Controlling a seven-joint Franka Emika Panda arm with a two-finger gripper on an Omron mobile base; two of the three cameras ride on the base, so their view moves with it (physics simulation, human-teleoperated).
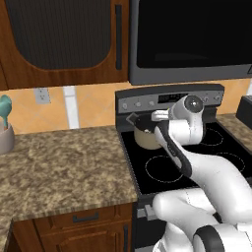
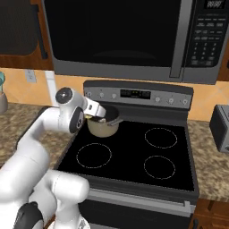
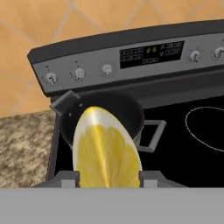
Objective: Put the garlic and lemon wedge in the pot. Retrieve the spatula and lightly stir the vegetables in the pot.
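Note:
My gripper (image 3: pixel 107 177) is shut on the lemon wedge (image 3: pixel 106 151), a pale-yellow slice held upright between the two fingertips. Just beyond and below it lies the pot (image 3: pixel 131 114), with a dark inside and grey side handles. The wedge covers part of the pot's mouth. From the base views the beige pot (image 1: pixel 144 138) (image 2: pixel 103 127) stands on the stove's back left burner, and the gripper (image 2: pixel 95 114) hovers at its left rim. The garlic is hidden. A teal spatula (image 1: pixel 4 110) stands in a holder far left on the counter.
The black stovetop (image 2: pixel 134 156) has three free burners to the right and front of the pot. Its control panel (image 3: pixel 144 57) rises right behind the pot. A microwave (image 2: pixel 120 36) hangs overhead. Granite counter (image 1: pixel 64 167) spreads to the left, and a toaster (image 2: pixel 220 127) sits at the right.

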